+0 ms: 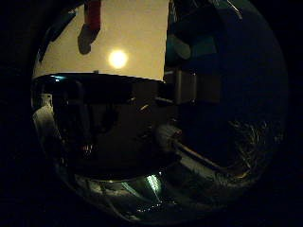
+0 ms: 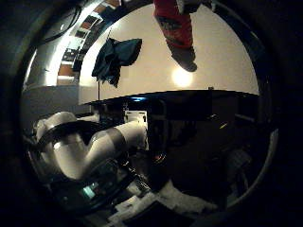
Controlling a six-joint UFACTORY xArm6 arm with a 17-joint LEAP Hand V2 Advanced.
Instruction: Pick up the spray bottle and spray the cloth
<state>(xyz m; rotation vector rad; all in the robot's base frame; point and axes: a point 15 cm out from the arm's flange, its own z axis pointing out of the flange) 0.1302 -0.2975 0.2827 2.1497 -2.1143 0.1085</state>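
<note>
The tabletop [image 2: 222, 52] looks smooth and semi-glossy, throwing back a bright lamp glare. The cloth [image 2: 115, 57] is soft, dark, matt fabric in crumpled folds. The red spray bottle [image 2: 174, 21] looks like smooth plastic.

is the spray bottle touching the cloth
Apart. The thumb side palm view shows bare table between the dark cloth and the red spray bottle.
</note>
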